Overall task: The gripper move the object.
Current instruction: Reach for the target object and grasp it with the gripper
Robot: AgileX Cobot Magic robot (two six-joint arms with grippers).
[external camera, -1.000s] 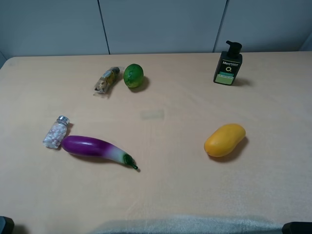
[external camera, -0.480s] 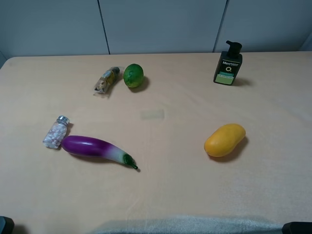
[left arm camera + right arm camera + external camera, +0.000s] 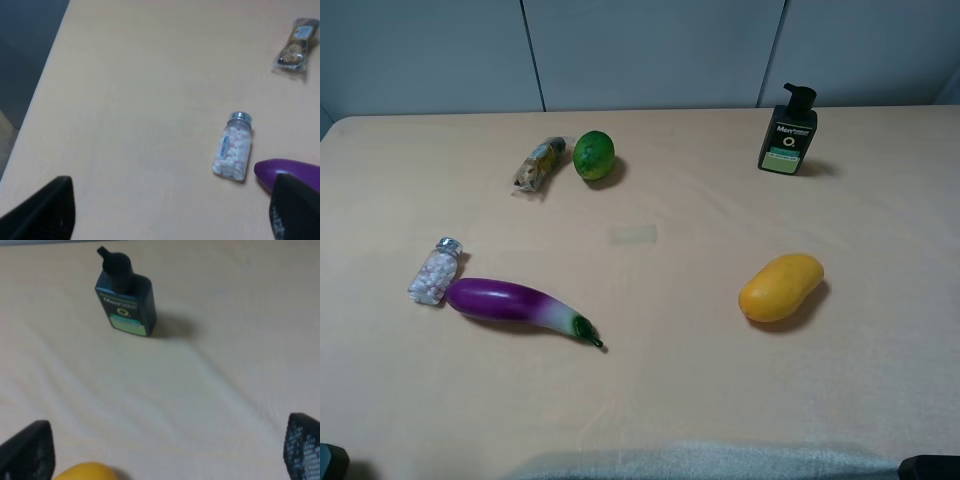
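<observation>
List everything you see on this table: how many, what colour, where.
pump bottle: 1, black, green label, upright far right
mango: 1, yellow, right, nearer than pump bottle
lime: 1, green, far left-centre
snack packet: 1, brownish, beside lime
pill bottle: 1, clear, white pills, lying left
eggplant: 1, purple, beside pill bottle
table: 1, beige, under everything
left gripper: 1, black, open, near pill bottle
right gripper: 1, black, open, facing pump bottle

Matte black angular fingers (image 3: 302, 447)
</observation>
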